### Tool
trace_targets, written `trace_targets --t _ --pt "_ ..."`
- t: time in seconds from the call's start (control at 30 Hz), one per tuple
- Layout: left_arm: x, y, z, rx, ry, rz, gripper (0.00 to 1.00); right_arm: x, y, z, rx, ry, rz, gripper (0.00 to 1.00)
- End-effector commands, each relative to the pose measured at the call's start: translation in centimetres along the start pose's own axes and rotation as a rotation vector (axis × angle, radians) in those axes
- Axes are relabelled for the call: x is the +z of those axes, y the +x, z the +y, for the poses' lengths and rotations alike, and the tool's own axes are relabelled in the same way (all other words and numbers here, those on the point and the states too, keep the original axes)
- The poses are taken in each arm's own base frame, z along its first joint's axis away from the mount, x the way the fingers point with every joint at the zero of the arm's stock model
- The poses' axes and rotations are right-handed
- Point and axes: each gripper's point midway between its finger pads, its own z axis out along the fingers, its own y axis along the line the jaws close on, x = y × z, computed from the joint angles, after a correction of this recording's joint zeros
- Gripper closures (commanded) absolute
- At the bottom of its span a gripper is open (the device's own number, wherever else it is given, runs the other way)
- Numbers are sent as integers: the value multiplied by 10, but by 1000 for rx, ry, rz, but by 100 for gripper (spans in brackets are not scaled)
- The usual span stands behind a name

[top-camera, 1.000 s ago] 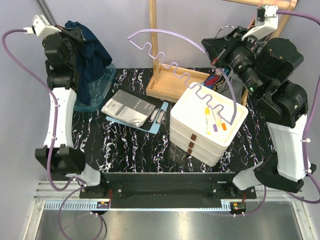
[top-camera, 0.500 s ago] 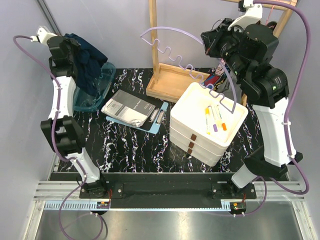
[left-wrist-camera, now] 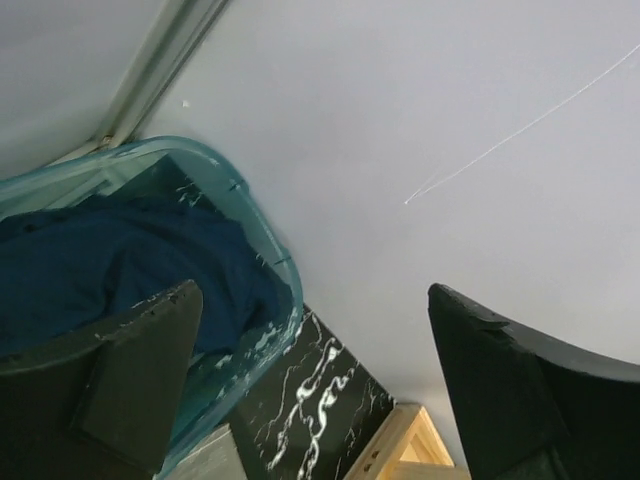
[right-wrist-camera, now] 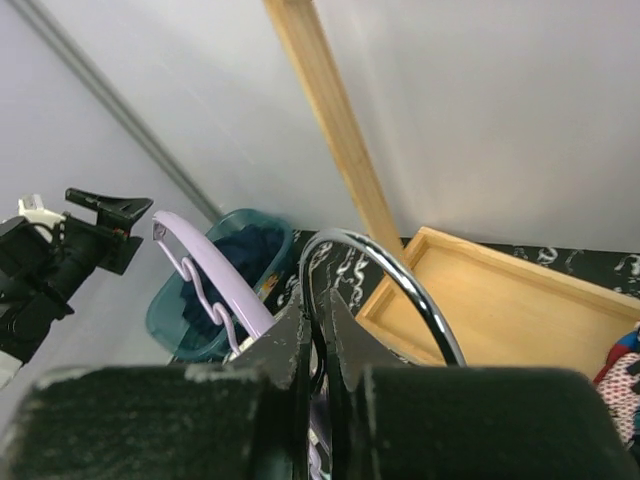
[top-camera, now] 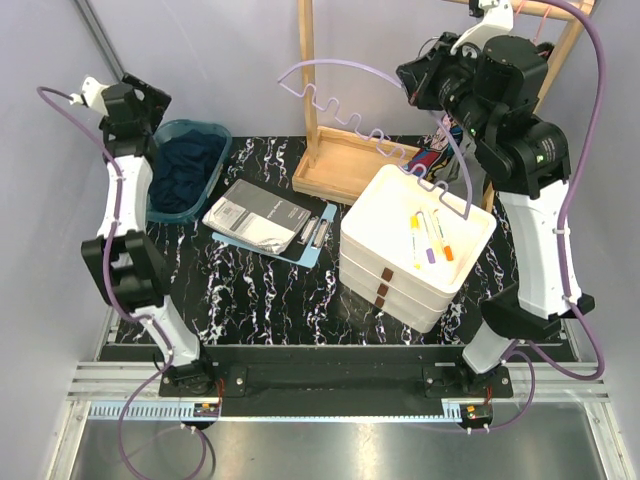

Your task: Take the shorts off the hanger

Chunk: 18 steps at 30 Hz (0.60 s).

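White boxes (top-camera: 400,262): a stack nearest the arm bases, right of centre, with markers (top-camera: 430,240) on top. The lower end of the hanger hangs just above them.
Clipboard (top-camera: 312,243): left of the boxes, holding a flat grey item (top-camera: 255,215); I cannot tell if it is cloth.
Teal bin (left-wrist-camera: 268,245): far-left corner of the table, with the navy shorts (left-wrist-camera: 110,260) bunched inside, off the hanger.
Left gripper (left-wrist-camera: 312,295): fingers spread wide and empty, above the bin's far rim, touching nothing.
Right gripper (right-wrist-camera: 318,315): clamped on the chrome hook (right-wrist-camera: 415,292), holding the hanger (right-wrist-camera: 222,272) in the air.
Hanger axis: it runs from far left down toward near right, and no cloth shows on it.
Multicolour shorts (right-wrist-camera: 620,390): low by the wooden tray (top-camera: 345,165), under the right arm and much nearer that arm than the left.
In the way: the rack's upright post (top-camera: 307,80) stands just behind the hanger, and the boxes crowd the space below it.
Judgement: the next garment lies on the right; the left arm would have to cross the hanger to reach it.
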Motion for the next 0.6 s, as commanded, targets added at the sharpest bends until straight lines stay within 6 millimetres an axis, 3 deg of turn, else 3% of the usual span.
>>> trace_targets --t 0.0,0.03,0.07,0.1,0.13,0.17,0.2,0.23,0.27,0.3,0.33,0.37,0.4,0.43,0.47,0.5,0.57 --pt "-78 -37 -40 -46 103 -46 5 -36 -21 33 62 -175 -18 100" --pt "-113 -41 -67 -47 194 -44 7 -38 -16 38 70 -200 4 100" --pt "-128 -35 -78 -36 239 -38 7 -33 0 38 74 -212 54 100" --pt "-144 -27 -89 -16 287 -20 7 -40 7 44 94 -247 89 100" --pt "-176 -7 -107 25 369 15 7 -40 16 45 106 -258 123 100" --pt "-194 0 -116 45 417 27 7 -36 35 44 121 -260 181 100" --pt "-231 5 -135 70 520 57 8 -42 42 50 123 -300 215 100" --pt "-245 19 -132 87 540 123 9 -42 49 50 125 -309 243 100" --pt "-261 19 -134 88 579 147 10 -45 56 50 123 -314 273 100" --pt "-296 14 -142 106 681 164 10 -46 62 52 123 -330 301 100" --pt "-309 13 -140 127 713 163 10 -48 62 53 118 -337 310 100" --pt "-325 7 -141 153 751 145 9 -46 73 52 127 -328 354 100" --pt "-357 -8 -143 227 829 91 8 -46 75 53 129 -333 372 100" --pt "-377 -18 -144 268 867 67 8 -51 70 57 128 -353 369 100" --pt "-394 -23 -145 308 909 50 6 -49 83 60 134 -373 431 100" --pt "-422 -25 -146 379 996 39 6 -52 84 63 138 -394 448 100" --pt "-450 -28 -144 425 1054 57 5 -58 86 74 142 -459 482 100"
